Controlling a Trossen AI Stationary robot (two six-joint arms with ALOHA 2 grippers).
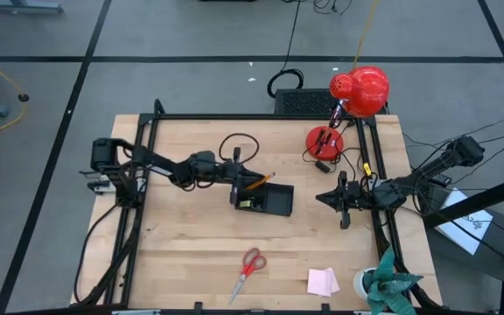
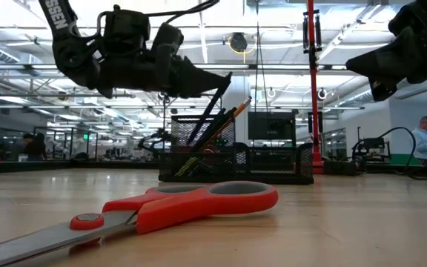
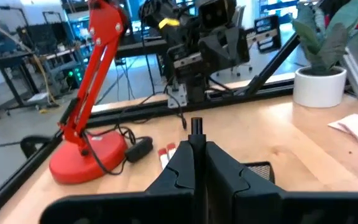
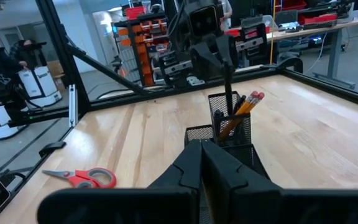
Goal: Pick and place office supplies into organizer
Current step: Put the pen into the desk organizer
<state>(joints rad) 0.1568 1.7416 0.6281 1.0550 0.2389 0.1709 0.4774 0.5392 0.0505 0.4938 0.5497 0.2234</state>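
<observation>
The black mesh organizer (image 1: 274,203) stands mid-table, and orange pencils (image 4: 246,106) lean in its upright cup (image 4: 229,127). My left gripper (image 1: 245,181) hovers over that cup, shut on a thin black pen (image 4: 226,78). My right gripper (image 1: 322,199) waits to the organizer's right, shut and holding nothing. The red-handled scissors (image 1: 248,269) lie flat near the near edge. The pink sticky-note pad (image 1: 322,280) lies to their right. My left gripper pinches the black pen near its upper end (image 3: 196,127) between both fingers, coming from the table's left and slanting downward, fingers across the pen. The pen (image 2: 210,111) hangs tilted below the fingers, and its lower end reaches into the organizer's cup among the pencils.
A red desk lamp's base (image 1: 325,140) with its cable sits near the far right corner. A plant in a white pot stands at the near right corner. Bare wood lies left of and in front of the organizer.
</observation>
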